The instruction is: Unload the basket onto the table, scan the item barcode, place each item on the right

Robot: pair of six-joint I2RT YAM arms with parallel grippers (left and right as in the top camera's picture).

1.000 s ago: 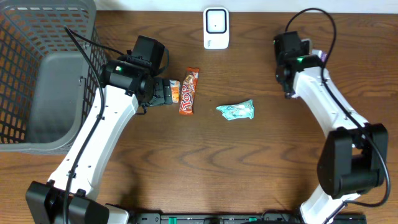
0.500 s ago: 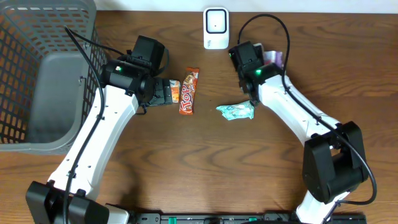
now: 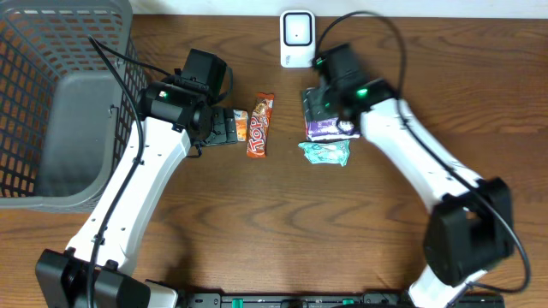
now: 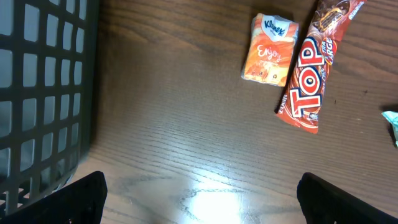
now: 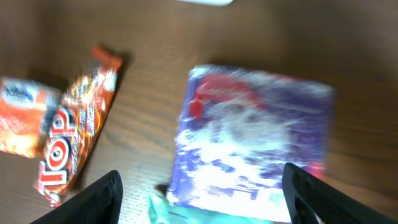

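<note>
Moved since a second ago: the right arm, then out at the far right, now stands over the middle of the table (image 3: pixel 257 227), just near of the white scanner unit (image 3: pixel 297 38).
Item then and now: the purple packet (image 3: pixel 330 127) was only a sliver beside the arm's tip at the far right. It is now in the middle, between the white scanner unit and the teal packet (image 3: pixel 325 153), touching or overlapping that packet's far edge.
Jaws, right gripper (image 5: pixel 202 196): spread wide, with one finger at each lower corner of the wrist view. The purple packet shows beyond them and is not pinched.
Not moved: the left arm, chocolate bar (image 4: pixel 314 68), tissue pack (image 4: pixel 270 49), teal packet and basket (image 3: pixel 26 77) sit where they were.
Jaws, left gripper (image 4: pixel 200 198): spread wide, only bare wood between them. It sits just left of the tissue pack.
Writing: "TOP" in big white letters on the chocolate bar; "Kleenex" on the tissue pack. The print on the purple packet is too blurred to read.
Materials: dark brown wood with visible grain; grey plastic lattice basket at the far left. The wrappers are glossy, the bar's in red and orange. The teal packet is crinkled, the purple one a flat rectangle with white and red patches.
Scanner shape: an upright white slab with a dark-rimmed window, at the far edge.
</note>
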